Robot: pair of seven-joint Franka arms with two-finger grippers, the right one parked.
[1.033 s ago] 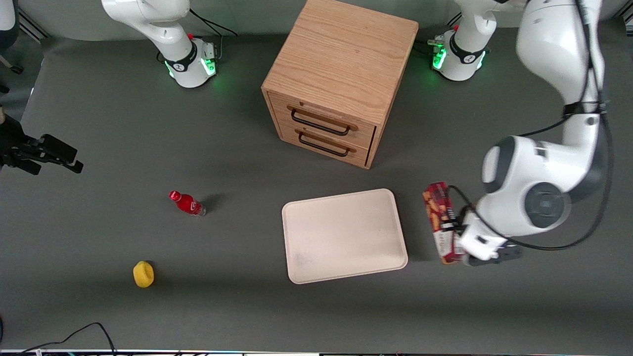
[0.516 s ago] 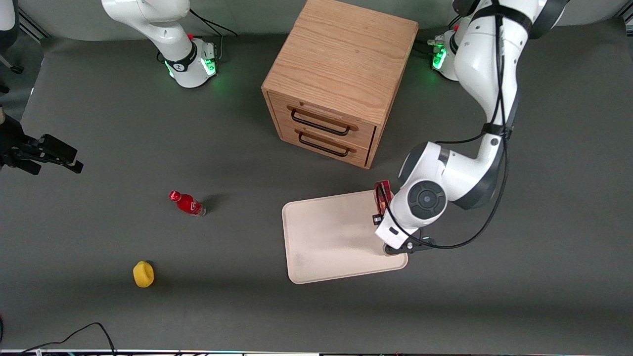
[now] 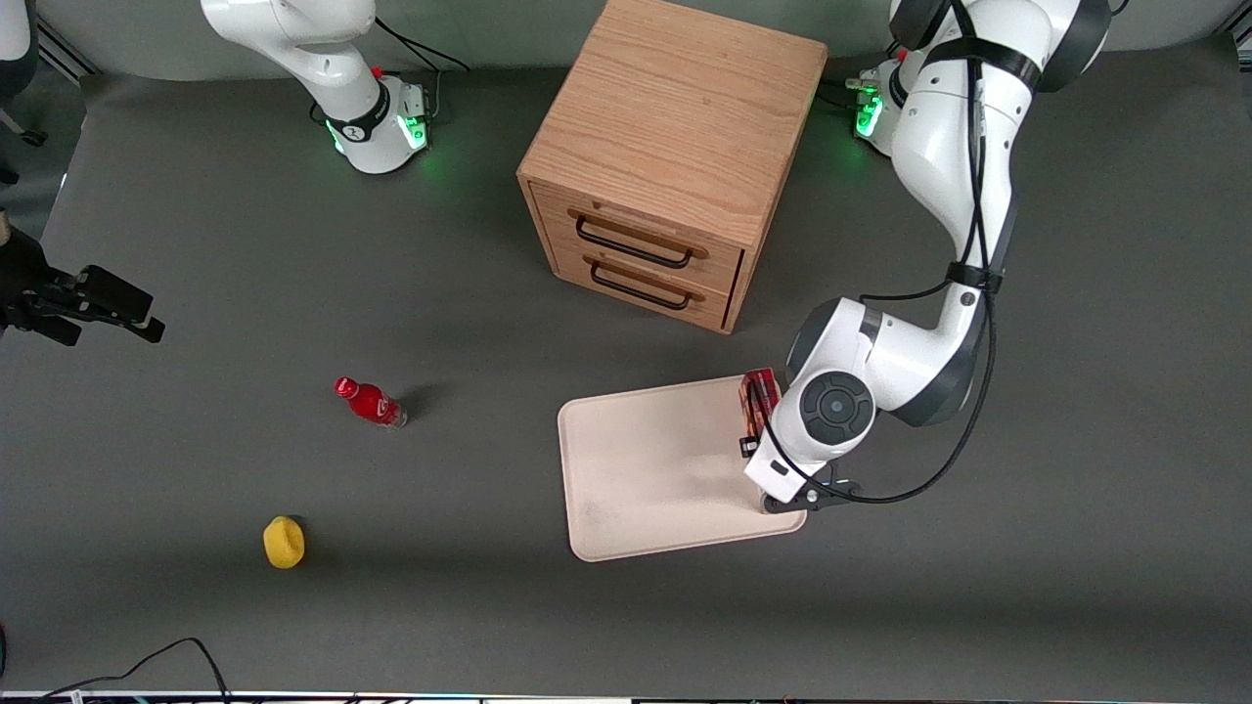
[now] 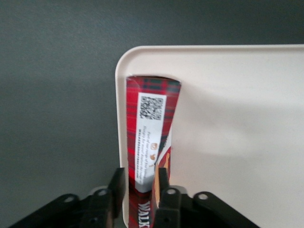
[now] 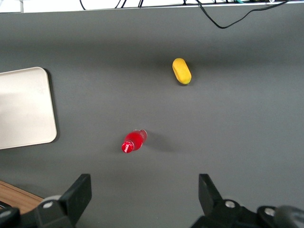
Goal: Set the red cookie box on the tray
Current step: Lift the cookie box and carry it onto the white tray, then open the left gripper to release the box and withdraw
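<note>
The red cookie box (image 3: 758, 396) is a long dark-red carton with a white label patch (image 4: 151, 118). It sits edge-up just inside the rim of the pale beige tray (image 3: 655, 469), along the tray's side toward the working arm's end. The left gripper (image 3: 753, 445) is over that side of the tray, shut on the box near one end, with a black finger on each long face (image 4: 139, 183). Most of the box is hidden under the wrist in the front view. The box's other end reaches the tray's rounded corner (image 4: 124, 59). I cannot tell whether the box touches the tray floor.
A wooden two-drawer cabinet (image 3: 675, 156) stands farther from the front camera than the tray. A small red bottle (image 3: 370, 402) and a yellow object (image 3: 284, 542) lie toward the parked arm's end of the table. Grey mat surrounds the tray.
The arm carried the box from the mat beside the tray to just inside the tray's rim, turning it edge-up. In the last half second it shifted only slightly.
</note>
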